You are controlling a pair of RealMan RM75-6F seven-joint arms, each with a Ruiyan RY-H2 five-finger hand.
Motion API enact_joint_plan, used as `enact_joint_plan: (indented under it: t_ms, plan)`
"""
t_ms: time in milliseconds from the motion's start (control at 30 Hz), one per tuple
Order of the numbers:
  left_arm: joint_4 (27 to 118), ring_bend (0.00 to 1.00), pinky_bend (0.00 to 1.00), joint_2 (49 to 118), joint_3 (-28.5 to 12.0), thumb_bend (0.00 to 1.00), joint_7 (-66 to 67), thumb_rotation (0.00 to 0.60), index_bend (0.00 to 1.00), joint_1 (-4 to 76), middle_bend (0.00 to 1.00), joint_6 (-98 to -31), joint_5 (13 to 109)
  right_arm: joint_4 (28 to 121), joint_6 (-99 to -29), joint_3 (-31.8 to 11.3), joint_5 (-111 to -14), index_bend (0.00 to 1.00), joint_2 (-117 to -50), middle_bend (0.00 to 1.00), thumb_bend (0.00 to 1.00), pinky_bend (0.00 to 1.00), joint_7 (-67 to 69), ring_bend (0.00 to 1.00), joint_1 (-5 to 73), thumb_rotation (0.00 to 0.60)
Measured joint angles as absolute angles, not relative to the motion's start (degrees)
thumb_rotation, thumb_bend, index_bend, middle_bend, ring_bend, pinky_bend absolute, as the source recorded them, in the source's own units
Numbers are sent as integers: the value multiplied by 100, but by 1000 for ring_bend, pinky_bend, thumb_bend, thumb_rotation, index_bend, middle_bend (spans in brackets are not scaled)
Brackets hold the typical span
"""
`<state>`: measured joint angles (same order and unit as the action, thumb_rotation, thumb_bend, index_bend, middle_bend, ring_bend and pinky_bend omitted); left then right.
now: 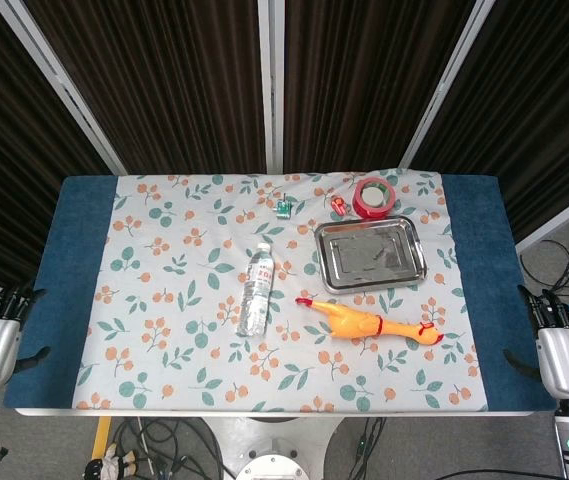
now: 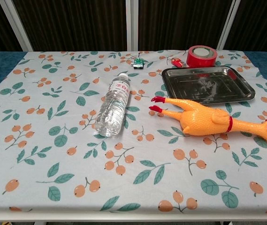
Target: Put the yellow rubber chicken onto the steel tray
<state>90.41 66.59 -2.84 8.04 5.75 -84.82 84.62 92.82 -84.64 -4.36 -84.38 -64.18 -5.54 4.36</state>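
The chicken lies on the surface, just at 6 o'clock of the tray, long axis left-right. My right robot hand is nearer, chicken at its 9 o'clock; whether its fingers are spread I cannot tell.

Evenly and brightly lit from overhead in both views; soft, diffuse, no hard-edged shadows. Only faint, short shadows under the yellow rubber chicken and the water bottle. Mirror-like glare and mottled reflections on the floor of the steel tray, repeated in the head view. Small highlights on the bottle's clear plastic. Dark slatted backdrop underexposed, little detail. Focus sharp across the floral cloth; no motion blur. Slight wide-angle stretching toward the near corners of the chest view. Colours saturated, mild compression softness.
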Motion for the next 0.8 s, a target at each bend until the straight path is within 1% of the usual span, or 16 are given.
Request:
enact_joint_plan:
  t_ms: [100, 233, 400, 500, 633, 800]
  plan:
    - [8906, 132, 184, 6768, -290, 41, 738, 600, 234, 580, 182, -8554, 8543, 9330, -8414, -428, -8432, 29, -6394, 204, 89, 182, -484, 79, 446, 600]
    - [8792, 132, 184, 6862, -274, 41, 671, 600, 234, 579, 182, -8622, 8638, 9372, -8323, -388, -8458, 28, -6353, 239, 89, 247, -419, 120, 471, 600]
    - [8785, 132, 184, 6881, -265, 41, 606, 600, 234, 571, 182, -8672, 8692, 9369, -8080, -335, -8554, 31, -6381, 282, 90, 288, -405, 151, 605, 600]
    - [8823, 132, 183, 6888, -219, 41, 555, 600, 233, 566, 182, -8642, 8718, 9315, -7810, -311, -8604, 67, -6497, 309, 97, 323, -485, 174, 770, 600]
    - [8826, 132, 183, 6897, -181, 40, 500, 600, 234, 553, 182, -8616, 8730, 9208, -7336, -309, -8607, 134, -6770, 319, 101, 327, -658, 174, 1070, 600]
    - [8839, 132, 184, 6865, -148, 41, 367, 600, 234, 531, 182, -8546, 8671, 8925, -6632, -376, -8495, 196, -7327, 336, 131, 345, -836, 182, 1569, 600]
